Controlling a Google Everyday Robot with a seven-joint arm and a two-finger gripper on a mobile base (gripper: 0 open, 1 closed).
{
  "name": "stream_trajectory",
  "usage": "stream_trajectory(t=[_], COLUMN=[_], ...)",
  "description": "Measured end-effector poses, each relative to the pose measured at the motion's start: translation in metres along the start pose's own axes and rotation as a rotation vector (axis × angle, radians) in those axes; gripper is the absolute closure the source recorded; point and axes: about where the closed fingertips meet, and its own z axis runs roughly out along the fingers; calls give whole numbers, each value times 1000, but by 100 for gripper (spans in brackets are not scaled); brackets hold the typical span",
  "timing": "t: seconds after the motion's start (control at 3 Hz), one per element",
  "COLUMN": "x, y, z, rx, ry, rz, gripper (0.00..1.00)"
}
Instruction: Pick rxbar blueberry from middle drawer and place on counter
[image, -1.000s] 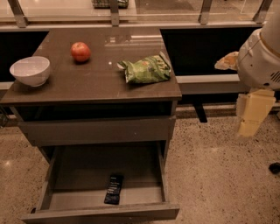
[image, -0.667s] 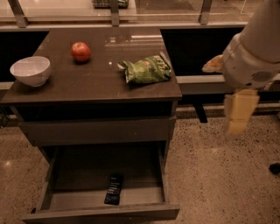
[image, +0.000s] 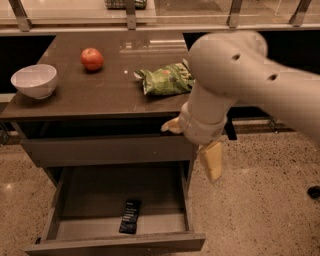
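step: stood at the reach, nothing gripped yet
hand (image: 191, 143): hung open, empty, right of middle drawer (image: 115, 244), below desk (image: 100, 95) edge
rxbar blueberry (image: 130, 216): lay on drawer floor, near front
next: called for lowering left onto it

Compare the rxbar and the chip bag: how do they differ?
Size: the rxbar is small and flat; the chip bag is much larger and crumpled.
Colour: the rxbar is dark with pale print; the chip bag is green.
Place: the rxbar lies in the open drawer; the chip bag lies on the counter.
Shared: both are wrapped snacks and neither is held. The gripper hangs open by the counter's front right corner.
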Motion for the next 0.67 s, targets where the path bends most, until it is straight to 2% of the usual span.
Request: stream_trajectory(t=[0.33, 0.67], x=[-7, -7], y=[10, 9], z=[17, 16], rx=[-30, -28], ry=[-5, -4], rz=[-95, -95], gripper=[0, 0])
